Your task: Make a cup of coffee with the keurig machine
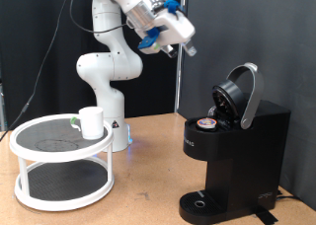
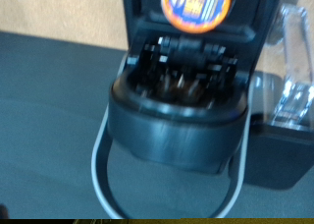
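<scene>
The black keurig machine (image 1: 237, 151) stands at the exterior view's right with its hinged lid (image 1: 240, 95) raised. A small pod with a reddish top (image 1: 208, 122) sits in the open chamber. The wrist view looks into the raised lid (image 2: 177, 86), with the pod's orange top (image 2: 201, 3) at the frame edge. The white cup (image 1: 92, 121) stands on the top shelf of a white round rack (image 1: 61, 158) at the exterior view's left. My gripper (image 1: 188, 47) hangs in the air above and to the left of the machine, holding nothing that shows. Its fingers do not show in the wrist view.
The robot's white base (image 1: 107, 77) stands behind the rack. The machine's round drip tray (image 1: 202, 202) is bare. A clear water tank (image 2: 289, 72) shows beside the machine in the wrist view. A brown tabletop (image 1: 148, 186) lies between rack and machine.
</scene>
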Tool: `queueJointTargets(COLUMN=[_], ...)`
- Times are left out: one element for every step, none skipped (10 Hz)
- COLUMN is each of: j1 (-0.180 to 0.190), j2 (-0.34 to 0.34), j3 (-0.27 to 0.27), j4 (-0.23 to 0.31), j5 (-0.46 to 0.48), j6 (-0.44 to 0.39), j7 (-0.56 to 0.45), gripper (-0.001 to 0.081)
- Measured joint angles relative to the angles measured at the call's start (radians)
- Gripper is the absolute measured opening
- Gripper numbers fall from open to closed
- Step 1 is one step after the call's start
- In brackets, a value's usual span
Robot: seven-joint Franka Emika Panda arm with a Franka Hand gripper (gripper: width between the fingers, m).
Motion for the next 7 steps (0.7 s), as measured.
queueJointTargets(j1=[0.009,0.019,0.028,0.036,0.043,0.051,0.054], j2=[0.01,0.024,0.037,0.051,0.063,0.075,0.087], j3=[0.018,0.034,0.05,0.07,0.091,0.113,0.125], j4=[0.018,0.037,0.052,0.066,0.08,0.096,0.107], j5=[0.01,0.033,0.057,0.07,0.075,0.075,0.075], j6=[0.0,0.0,0.01,0.03,0.057,0.087,0.107], j7=[0.014,0.021,0.026,0.045,0.067,0.091,0.107], gripper=[0.0808,0.0808,0.0808,0.0808,0.0808,0.0808,0.0808])
